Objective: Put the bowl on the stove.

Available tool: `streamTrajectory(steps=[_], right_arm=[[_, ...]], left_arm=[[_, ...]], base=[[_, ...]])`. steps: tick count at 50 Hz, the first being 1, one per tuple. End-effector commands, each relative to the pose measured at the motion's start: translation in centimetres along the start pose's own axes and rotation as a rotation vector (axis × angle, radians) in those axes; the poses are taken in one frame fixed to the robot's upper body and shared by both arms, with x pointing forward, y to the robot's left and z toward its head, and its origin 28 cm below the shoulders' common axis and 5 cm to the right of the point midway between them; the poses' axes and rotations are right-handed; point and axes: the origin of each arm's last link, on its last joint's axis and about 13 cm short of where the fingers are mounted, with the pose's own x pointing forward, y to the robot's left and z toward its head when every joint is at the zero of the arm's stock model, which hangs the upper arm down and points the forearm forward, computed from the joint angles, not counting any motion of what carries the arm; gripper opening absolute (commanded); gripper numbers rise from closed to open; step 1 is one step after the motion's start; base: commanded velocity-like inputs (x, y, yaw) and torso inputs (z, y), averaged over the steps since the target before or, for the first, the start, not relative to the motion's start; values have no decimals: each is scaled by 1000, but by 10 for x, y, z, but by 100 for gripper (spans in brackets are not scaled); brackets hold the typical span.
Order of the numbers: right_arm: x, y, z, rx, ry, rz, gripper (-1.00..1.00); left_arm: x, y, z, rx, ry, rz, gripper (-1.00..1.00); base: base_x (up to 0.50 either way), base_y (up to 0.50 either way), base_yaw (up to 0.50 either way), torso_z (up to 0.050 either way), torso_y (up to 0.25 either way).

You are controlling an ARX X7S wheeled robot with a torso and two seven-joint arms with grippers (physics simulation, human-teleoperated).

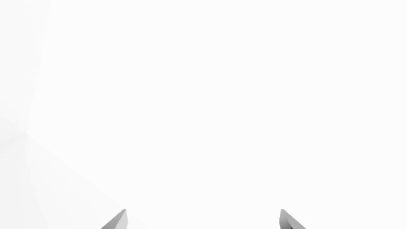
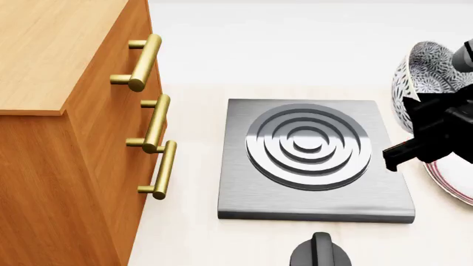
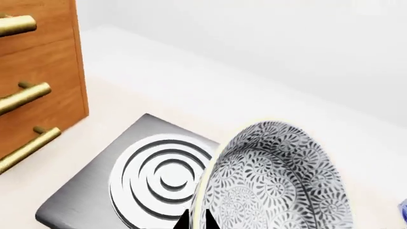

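The bowl [image 2: 428,66], speckled grey and white, hangs tilted on its side above the counter, just right of the stove [image 2: 244,194]. My right gripper [image 2: 422,111] is shut on its rim. In the right wrist view the two dark fingertips [image 3: 183,220] pinch the pale rim of the bowl [image 3: 279,181], with the ringed stove [image 3: 83,195] below and beside it. The stove's burner rings [image 2: 308,147] are bare. My left gripper [image 1: 203,219] is open, showing two tips wide apart against plain white. It is not in the head view.
A wooden drawer cabinet [image 2: 74,138] with brass handles [image 2: 157,127] stands left of the stove. A small black knob [image 2: 319,252] sits in front of the stove. A white red-ringed plate [image 2: 454,177] lies at the right edge, under my right arm.
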Motion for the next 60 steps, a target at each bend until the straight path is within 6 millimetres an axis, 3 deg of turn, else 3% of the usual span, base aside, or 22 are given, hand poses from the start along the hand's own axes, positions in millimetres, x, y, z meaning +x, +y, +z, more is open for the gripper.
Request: streamTrajectory(steps=[1,6,10,25,48,60], right_arm=[[30,15,35,-55,-104,103,-100],[35,19,41,-57,-144,115,-100],[26,22,41,-86,-170,130,-100],[26,22,39,-84,-167,130,-100],[122,20,68,-126,-188,227,-100],[139,44,60,-64,-144,246,-100]], left_arm=[[-3,1,3,9,-28,-12,100],[-2,1,3,6,-27,-12,100],[-2,1,3,8,-29,-13,100],[-2,0,3,7,-30,-13,100],[-1,1,5,7,-36,-8,100],[-1,1,4,7,-34,-8,100]], base=[[0,0,0,0,0],[0,0,0,0,0],[0,0,0,0,0],[0,0,0,0,1],[0,0,0,0,0],[0,0,0,0,0]])
